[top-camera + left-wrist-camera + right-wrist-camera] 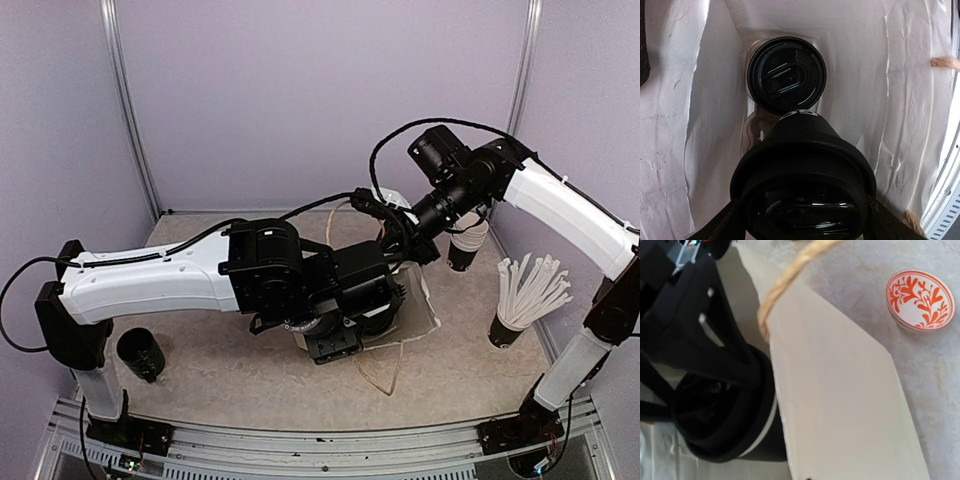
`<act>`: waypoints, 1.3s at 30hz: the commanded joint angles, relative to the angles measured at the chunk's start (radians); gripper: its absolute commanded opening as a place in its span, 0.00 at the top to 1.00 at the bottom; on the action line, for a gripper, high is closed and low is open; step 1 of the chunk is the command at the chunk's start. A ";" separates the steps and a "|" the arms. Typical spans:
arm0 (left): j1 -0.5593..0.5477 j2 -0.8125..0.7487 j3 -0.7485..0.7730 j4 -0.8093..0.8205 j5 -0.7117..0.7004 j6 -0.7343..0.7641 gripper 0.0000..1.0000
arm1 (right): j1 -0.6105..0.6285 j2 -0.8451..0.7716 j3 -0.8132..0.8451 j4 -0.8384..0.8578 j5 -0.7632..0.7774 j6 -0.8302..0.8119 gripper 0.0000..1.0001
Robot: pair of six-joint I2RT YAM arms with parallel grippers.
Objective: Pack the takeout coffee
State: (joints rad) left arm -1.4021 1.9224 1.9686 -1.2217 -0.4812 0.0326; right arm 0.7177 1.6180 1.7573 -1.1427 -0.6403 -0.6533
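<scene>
Left gripper (801, 212) clamped the lidded takeout coffee (802, 150) at lower centre, inside the white paper bag (890, 75). 1 other lidded cup (786, 75) sat just beyond, upper centre. Right gripper (418, 243) was at the bag rim, its grip unreadable. Orange-patterned bowl (920, 300) lay outside the bag, upper right.

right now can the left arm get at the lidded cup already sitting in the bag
Probably not yet: the left gripper is shut on a second lidded cup, short of the seated cup. The bag is open and nothing covers that cup, so only the full grip stands in the way.
</scene>
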 commanded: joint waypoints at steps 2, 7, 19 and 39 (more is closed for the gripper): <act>-0.001 0.014 0.000 -0.013 -0.052 0.022 0.25 | 0.019 -0.040 -0.008 -0.006 -0.015 0.002 0.98; -0.004 0.032 0.028 0.003 -0.079 0.056 0.25 | 0.026 -0.037 -0.009 -0.002 -0.012 0.008 0.97; -0.003 0.083 0.014 0.015 -0.101 0.087 0.26 | 0.032 -0.033 0.001 -0.002 -0.022 0.016 0.97; -0.015 0.087 0.037 -0.008 -0.188 0.066 0.25 | 0.038 -0.013 -0.004 0.003 -0.006 0.045 0.98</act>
State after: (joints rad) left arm -1.4059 2.0281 2.0308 -1.2194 -0.6456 0.1173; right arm 0.7368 1.6123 1.7527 -1.1507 -0.6228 -0.6304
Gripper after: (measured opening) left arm 0.748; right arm 0.026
